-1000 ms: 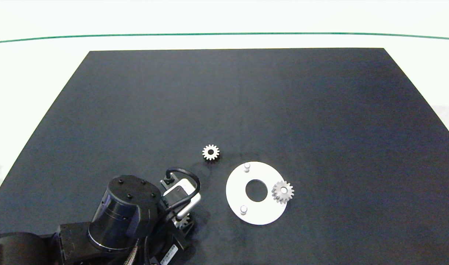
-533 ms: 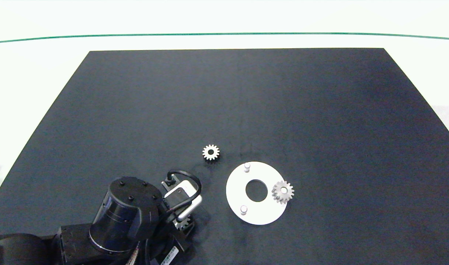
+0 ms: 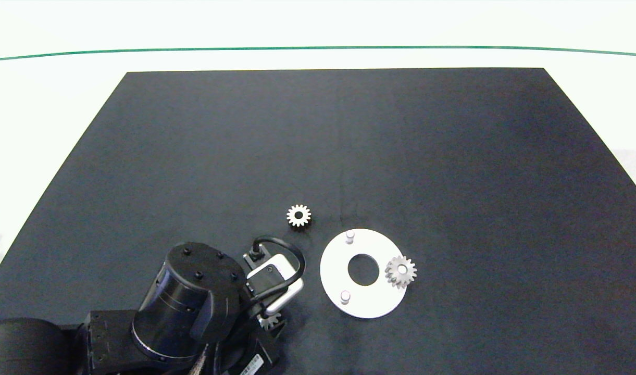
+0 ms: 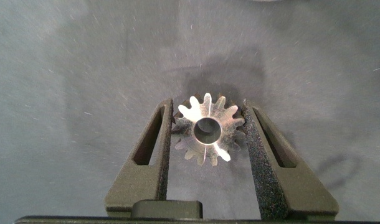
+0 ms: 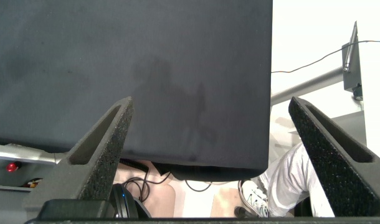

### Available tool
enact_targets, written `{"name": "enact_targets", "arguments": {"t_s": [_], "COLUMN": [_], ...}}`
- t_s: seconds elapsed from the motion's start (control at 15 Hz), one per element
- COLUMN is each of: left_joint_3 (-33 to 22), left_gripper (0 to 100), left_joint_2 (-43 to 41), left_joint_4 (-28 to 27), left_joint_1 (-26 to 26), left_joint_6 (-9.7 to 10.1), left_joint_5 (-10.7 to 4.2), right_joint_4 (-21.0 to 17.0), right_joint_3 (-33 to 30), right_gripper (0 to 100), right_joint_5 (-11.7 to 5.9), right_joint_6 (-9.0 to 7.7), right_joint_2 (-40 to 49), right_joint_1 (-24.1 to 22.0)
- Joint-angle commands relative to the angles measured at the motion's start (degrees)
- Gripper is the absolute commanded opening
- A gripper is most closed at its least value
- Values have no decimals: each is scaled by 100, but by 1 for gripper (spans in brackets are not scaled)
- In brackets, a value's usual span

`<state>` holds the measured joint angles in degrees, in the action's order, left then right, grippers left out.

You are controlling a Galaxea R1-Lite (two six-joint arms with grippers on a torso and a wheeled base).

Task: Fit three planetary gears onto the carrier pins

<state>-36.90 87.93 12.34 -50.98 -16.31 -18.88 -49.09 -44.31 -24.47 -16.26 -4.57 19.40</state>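
Held gear: one of the planetary gears, the held gear (image 4: 208,130), sits flat between the two fingers of the left gripper (image 4: 208,146), each finger (image 4: 154,155) pressed against its teeth; in the head view it (image 3: 270,320) peeks out just below the wrist, near the front edge of the surface (image 3: 318,130).
Left gripper: closed narrow on the held gear, low over the dark surface, to the left of the white disc (image 3: 332,271); the arm comes in from the lower left corner.
Loose gear: a second gear, the loose gear (image 3: 299,215), lies flat on the surface just beyond the disc's upper left edge, apart from it.
Seated gear: a third gear, the seated gear (image 3: 401,271), sits on the right side of the disc, its teeth overhanging the rim.
Carrier pins: two bare pegs stand upright on the disc, the far pin (image 3: 350,236) and the near pin (image 3: 345,297).
Right gripper: the right gripper (image 5: 215,155) is off the surface's edge, fingers spread wide with nothing between them; a person's shoe (image 5: 252,198) shows beneath it.
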Motion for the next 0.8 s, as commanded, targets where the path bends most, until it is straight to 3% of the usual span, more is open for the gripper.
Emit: {"name": "enact_targets", "arguments": {"t_s": [0.07,0.33,0.4,0.6,0.8], "left_joint_3": [-529,-915,-994,-1170,-1320], "left_gripper": [19,19,19,19,19], "left_joint_2": [-136,-118,-118,-109,31], "left_joint_4": [-328,-662,-785,-988,-1111], "left_joint_1": [-290,-448,-536,-755,-1002], "left_joint_6": [5,-4,-4,5,14], "left_joint_5": [-291,-406,-537,-581,-801], "right_joint_4": [-30,-30,-30,-30,-30], "right_joint_3": [2,2,2,2,2], "right_gripper": [100,100,100,100,100], "right_joint_5": [-14,-14,-14,-14,-14], "right_joint_6": [-26,-44,-44,-52,-88], "right_joint_2": [-9,-9,0,0,0], "right_joint_1": [3,3,3,3,3]}}
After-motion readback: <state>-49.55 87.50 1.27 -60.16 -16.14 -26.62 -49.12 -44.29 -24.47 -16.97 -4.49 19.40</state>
